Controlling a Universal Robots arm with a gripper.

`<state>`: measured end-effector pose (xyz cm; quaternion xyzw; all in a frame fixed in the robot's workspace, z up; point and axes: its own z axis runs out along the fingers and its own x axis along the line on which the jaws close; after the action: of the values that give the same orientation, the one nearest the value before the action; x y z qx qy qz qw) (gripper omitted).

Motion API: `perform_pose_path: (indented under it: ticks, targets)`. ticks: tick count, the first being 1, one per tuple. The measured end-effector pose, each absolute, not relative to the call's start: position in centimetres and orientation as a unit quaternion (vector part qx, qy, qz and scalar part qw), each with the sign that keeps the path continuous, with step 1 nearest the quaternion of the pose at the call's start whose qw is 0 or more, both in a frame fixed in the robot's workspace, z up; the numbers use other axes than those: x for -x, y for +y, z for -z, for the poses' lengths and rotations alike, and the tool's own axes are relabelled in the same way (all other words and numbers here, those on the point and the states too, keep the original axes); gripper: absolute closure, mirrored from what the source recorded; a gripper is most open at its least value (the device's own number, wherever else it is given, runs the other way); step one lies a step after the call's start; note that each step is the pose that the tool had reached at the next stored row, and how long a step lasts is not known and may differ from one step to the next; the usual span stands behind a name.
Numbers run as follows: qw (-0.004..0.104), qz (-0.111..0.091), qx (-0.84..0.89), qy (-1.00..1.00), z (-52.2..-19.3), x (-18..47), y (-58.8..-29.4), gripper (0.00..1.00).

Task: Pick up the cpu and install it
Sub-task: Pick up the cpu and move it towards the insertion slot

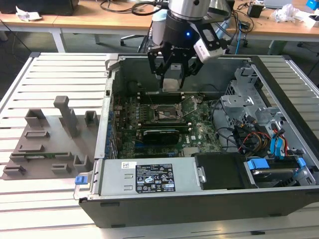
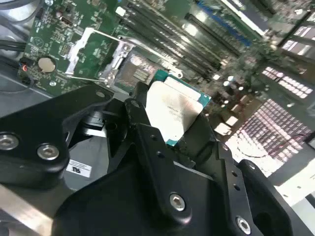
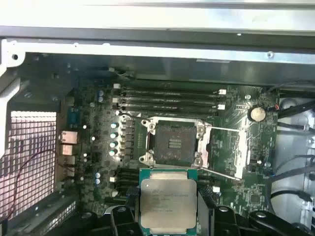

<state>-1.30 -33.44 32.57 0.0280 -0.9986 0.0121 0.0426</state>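
Silvery-grey cpu (image 3: 165, 202), one, green-edged, is clamped between the two black fingers (image 2: 147, 137) of the single gripper (image 1: 172, 74). Jaws are closed onto its sides, no wider than the chip. One open computer case (image 1: 199, 206). The gripper hangs over it with the cpu in the air above the green motherboard (image 3: 258, 162), near the one socket (image 3: 174, 142) but not seated in it. Socket's load frame (image 2: 80, 49) is swung open. One coin cell (image 3: 256, 114). One grey fixture plate (image 1: 45, 144) sits on the slatted table (image 1: 50, 69), at the exterior view's left of the case.
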Motion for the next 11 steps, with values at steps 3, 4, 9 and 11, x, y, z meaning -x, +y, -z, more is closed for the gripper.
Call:
perform_pose_path:
  ticks: [3,4,9,11]
  targets:
    - [0.043,-0.012,-0.028,-0.999,-31.9,0.6,-32.8,0.45]
    - [0.043,-0.012,-0.028,-0.999,-31.7,0.5,-32.7,0.45]
    - [0.043,-0.012,-0.028,-0.999,-30.6,0.0,-32.3,0.45]
    - [0.043,-0.012,-0.028,-0.999,-30.2,-0.1,-32.3,0.45]
